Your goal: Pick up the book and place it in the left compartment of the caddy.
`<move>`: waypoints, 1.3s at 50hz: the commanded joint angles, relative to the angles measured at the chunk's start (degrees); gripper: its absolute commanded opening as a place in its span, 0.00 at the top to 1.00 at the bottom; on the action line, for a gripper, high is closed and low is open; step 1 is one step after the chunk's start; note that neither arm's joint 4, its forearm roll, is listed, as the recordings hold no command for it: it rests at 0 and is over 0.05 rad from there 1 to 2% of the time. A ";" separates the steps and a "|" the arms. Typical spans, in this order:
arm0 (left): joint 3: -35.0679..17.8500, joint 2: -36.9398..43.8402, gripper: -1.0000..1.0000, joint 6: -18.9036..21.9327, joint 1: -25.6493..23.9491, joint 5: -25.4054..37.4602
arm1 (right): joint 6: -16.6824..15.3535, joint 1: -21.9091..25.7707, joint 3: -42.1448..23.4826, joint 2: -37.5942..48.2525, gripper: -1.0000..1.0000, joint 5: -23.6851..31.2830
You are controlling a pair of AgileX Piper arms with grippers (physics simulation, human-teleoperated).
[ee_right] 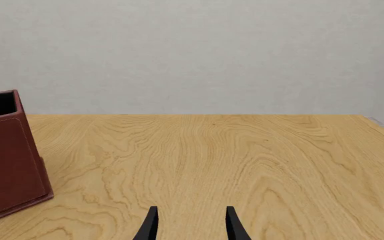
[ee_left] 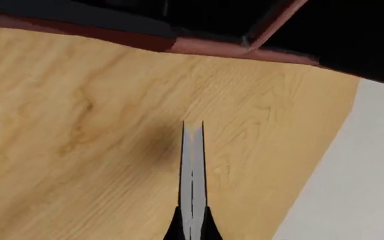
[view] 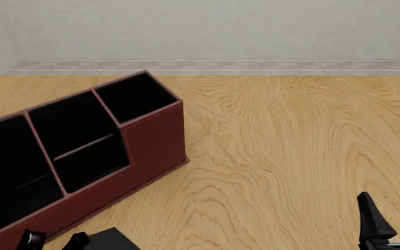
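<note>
- The left gripper [ee_left: 192,131] shows in its wrist view with the two fingers pinched on a thin pale-edged slab, which reads as the book [ee_left: 192,175] seen edge-on, held above bare table [ee_left: 78,150].
- In the front view the same gripper [view: 52,240] sits at the bottom edge, with a dark flat corner just beside it that is probably the book [view: 113,238]; too little shows to be sure.
- The right gripper [ee_right: 190,224] has its fingers spread with nothing between them, low over the table, well apart from the caddy [view: 154,143].
- Progress, as a judgement: the pick-up looks done; the placing is not, since the left compartment [view: 5,156] holds no book.
- The caddy's front wall [ee_left: 199,46] lies just ahead of the held book, so the book must clear that rim before going in.
- The left compartment is the nearest section to the left gripper, with a low front wall.
- To the caddy's right the table is open wood as far as the right arm.
- The table's edge [ee_left: 319,160] runs near the left gripper on one side.
</note>
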 commanded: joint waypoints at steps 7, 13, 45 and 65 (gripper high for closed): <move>-6.34 -20.32 1.00 4.22 -0.04 25.79 | 0.04 0.00 0.12 -0.03 0.00 -0.10; -9.78 -24.55 1.00 5.92 -0.02 32.15 | 0.03 0.00 0.12 -0.02 0.00 -0.10; -25.40 -21.59 1.00 18.17 7.75 42.62 | 0.04 -0.01 0.12 -0.03 0.00 -0.10; -27.71 -15.27 1.00 26.72 20.59 42.62 | 0.04 0.00 0.12 -0.03 0.00 -0.10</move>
